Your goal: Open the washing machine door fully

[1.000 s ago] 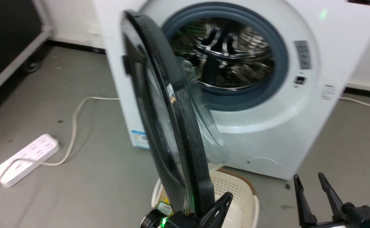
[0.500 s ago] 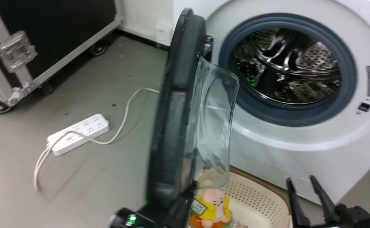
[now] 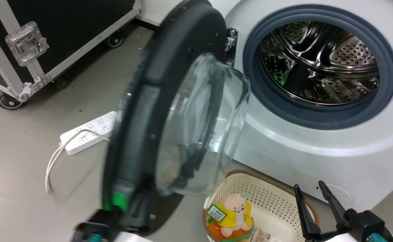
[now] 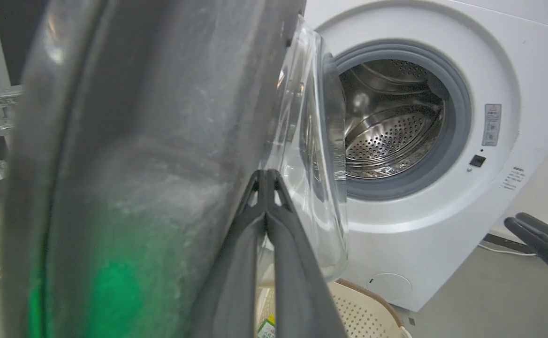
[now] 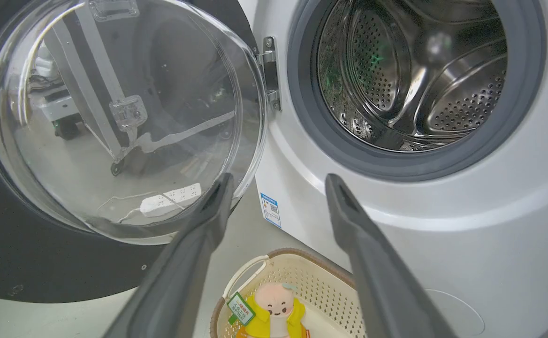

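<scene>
One washing machine door (image 3: pixel 173 124), two tools: door hinged open
It stands out from its hinge (image 3: pixel 230 40) left of the one drum opening (image 3: pixel 321 64), open floor (image 3: pixel 31 151) beside its rim — left tool (image 4: pixel 265 178) pressed together along its inner face, right tool (image 3: pixel 308 185) spread, by one basket (image 3: pixel 270 201).

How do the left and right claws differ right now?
The left claw is shut, fingers together; the right claw is open. The left claw lies close along the washing machine door; the right claw hangs free near the basket, gripping nothing. Both have long dark fingers.
</scene>
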`<state>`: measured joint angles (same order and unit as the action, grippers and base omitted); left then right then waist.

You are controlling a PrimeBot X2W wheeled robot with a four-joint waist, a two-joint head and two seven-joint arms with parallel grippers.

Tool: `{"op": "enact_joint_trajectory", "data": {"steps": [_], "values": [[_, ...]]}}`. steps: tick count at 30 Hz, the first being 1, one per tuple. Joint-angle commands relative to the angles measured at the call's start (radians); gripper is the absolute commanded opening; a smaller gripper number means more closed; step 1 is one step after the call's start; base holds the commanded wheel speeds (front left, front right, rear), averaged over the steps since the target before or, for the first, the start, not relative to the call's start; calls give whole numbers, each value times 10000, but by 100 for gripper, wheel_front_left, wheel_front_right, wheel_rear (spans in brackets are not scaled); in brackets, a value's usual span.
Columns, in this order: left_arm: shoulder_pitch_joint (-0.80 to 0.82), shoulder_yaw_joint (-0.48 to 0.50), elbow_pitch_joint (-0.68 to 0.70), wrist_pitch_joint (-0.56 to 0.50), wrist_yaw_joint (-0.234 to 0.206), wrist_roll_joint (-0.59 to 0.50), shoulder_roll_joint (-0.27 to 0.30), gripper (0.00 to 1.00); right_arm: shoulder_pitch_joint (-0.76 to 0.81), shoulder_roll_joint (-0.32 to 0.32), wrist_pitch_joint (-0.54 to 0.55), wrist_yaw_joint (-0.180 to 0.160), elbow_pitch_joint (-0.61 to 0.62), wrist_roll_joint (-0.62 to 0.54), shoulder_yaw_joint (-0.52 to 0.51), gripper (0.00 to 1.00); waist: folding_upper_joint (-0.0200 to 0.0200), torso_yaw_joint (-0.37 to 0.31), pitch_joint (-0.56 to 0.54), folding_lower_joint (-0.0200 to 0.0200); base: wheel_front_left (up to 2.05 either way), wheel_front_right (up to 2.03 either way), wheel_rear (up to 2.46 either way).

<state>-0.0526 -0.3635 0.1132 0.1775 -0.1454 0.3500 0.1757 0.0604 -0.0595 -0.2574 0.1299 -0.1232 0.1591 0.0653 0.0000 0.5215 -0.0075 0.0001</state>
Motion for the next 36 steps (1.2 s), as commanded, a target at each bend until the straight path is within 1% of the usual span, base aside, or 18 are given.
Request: {"op": "enact_joint_trajectory", "data": {"steps": [1, 5, 11, 18, 19, 25, 27, 28, 29, 32, 36], "values": [[-94, 256, -18, 92, -96, 88, 131, 0, -102, -59, -43, 8, -24, 0, -16, 100, 0, 7, 36, -1, 0, 0, 0], [41, 1038, -148, 222, -198, 416, 460, 0, -32, -100, -43, 8, 29, -34, -112, 100, 0, 10, 217, -1, 0, 0, 0], [656, 2199, -795, 359, -124, 1082, 931, 0, 165, -216, -43, 8, 244, -179, -394, 100, 0, 19, 668, -1, 0, 0, 0], [1641, 3463, -2120, 607, 64, 1685, 1524, 0, -61, -525, -26, 8, 536, -415, -445, 100, 0, -591, 1701, -1, 0, 0, 0], [2117, 3928, -2747, 694, 132, 1826, 1782, 0, -214, -715, 63, 8, 708, -478, -541, 100, 0, -796, 2134, -1, 0, 0, 0], [3104, 4655, -4040, 806, 271, 1867, 2239, 0, -464, -1053, 340, 8, 1165, -522, -750, 100, 0, -1072, 2898, -1, 0, 0, 0], [3473, 4951, -4485, 823, 390, 1938, 2417, 0, -514, -1115, 422, 8, 1290, -532, -788, 100, 0, -1139, 3058, -1, 0, 0, 0], [3994, 5330, -5165, 835, 603, 2024, 2609, 0, -550, -1187, 529, 8, 1463, -549, -838, 100, 0, -1204, 3251, -1, 0, 0, 0], [4154, 5470, -5364, 837, 676, 2025, 2660, 0, -559, -1207, 562, 8, 1514, -556, -847, 100, 0, -1225, 3305, -1, 0, 0, 0], [4550, 5901, -5813, 839, 874, 1915, 2746, 0, -577, -1245, 635, 8, 1631, -568, -877, 100, 0, -1269, 3406, -1, 0, 0, 0], [4866, 6272, -6182, 841, 1165, 1599, 2682, 0, -614, -1265, 705, 8, 1736, -558, -934, 100, 0, -1292, 3468, -1, 0, 0, 0]]}}
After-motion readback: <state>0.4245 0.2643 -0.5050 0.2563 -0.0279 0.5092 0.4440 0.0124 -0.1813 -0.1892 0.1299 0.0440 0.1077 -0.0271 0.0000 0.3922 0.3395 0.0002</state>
